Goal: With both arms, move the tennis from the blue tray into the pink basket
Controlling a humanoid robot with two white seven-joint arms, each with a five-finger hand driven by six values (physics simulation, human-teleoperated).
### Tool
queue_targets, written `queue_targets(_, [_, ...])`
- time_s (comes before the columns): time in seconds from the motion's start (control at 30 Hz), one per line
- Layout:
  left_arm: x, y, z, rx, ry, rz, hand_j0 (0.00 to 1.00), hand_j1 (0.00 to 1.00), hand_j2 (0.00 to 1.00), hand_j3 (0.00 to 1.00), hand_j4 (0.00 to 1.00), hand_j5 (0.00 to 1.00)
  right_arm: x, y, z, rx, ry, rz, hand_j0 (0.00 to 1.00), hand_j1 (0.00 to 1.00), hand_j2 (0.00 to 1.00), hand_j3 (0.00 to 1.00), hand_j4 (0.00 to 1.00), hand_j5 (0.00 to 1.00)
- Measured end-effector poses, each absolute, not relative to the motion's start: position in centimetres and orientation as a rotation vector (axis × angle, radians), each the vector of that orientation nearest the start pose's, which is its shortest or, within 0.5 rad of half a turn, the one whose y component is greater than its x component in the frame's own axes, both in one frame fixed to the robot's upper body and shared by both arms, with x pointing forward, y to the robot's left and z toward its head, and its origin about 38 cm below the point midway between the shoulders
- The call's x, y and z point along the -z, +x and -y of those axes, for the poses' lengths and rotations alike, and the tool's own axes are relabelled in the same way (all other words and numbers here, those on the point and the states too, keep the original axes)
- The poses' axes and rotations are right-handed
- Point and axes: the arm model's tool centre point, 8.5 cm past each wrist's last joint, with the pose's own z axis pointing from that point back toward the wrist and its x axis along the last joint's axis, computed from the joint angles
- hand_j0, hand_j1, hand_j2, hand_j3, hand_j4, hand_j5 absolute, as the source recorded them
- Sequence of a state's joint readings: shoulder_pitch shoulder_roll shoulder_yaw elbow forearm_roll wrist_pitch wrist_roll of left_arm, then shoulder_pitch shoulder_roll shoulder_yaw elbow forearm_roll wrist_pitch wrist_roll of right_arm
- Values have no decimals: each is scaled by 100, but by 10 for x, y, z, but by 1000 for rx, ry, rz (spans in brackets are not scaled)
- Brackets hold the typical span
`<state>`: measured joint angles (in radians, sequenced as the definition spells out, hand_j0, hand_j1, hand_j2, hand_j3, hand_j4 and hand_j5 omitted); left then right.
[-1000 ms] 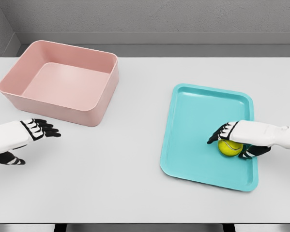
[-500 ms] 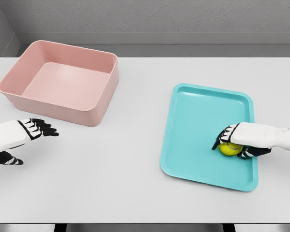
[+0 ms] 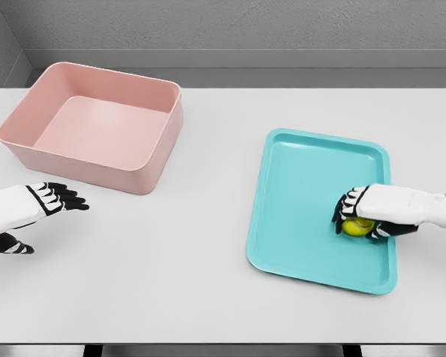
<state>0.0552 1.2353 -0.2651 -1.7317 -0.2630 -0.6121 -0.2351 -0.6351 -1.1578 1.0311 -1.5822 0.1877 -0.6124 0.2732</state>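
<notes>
Pink basket (image 3: 96, 126) sits far across the white table (image 3: 208, 245) from the right hand (image 3: 365, 212), nearer the left hand (image 3: 36, 204); nothing lies between. Yellow-green tennis ball (image 3: 354, 227) sits under the right hand's curled fingers, clamped, mostly covered, on the blue tray (image 3: 297, 193). Left hand hovers fingers apart, holding nothing, just short of the basket's near wall.

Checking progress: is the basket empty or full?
Empty: the basket's bare pink floor shows; the ball sits on the tray.
</notes>
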Motion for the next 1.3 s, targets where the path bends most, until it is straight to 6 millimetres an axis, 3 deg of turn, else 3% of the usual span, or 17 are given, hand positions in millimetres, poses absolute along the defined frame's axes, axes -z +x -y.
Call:
queue_targets(0.1, [-197,307,-395,1964,326,1361,100,100,100,100,100,100,-174,356,347,-2065,-140,1325,44,44,44,44,44,44])
queue_targets(0.13, [-197,307,-395,1964,326,1360,100,100,100,100,100,100,-176,357,347,-2064,-144,1330,36,36,36,36,36,36])
queue_targets(0.77, [-195,307,-398,1960,328,1350,100,100,100,100,100,100,-217,353,302,-2162,-137,1493,35,35,35,35,35,35])
queue_targets(1.3, [-195,307,-398,1958,328,1349,100,100,100,100,100,100,-223,362,243,-2243,-49,1605,35,35,35,35,35,35])
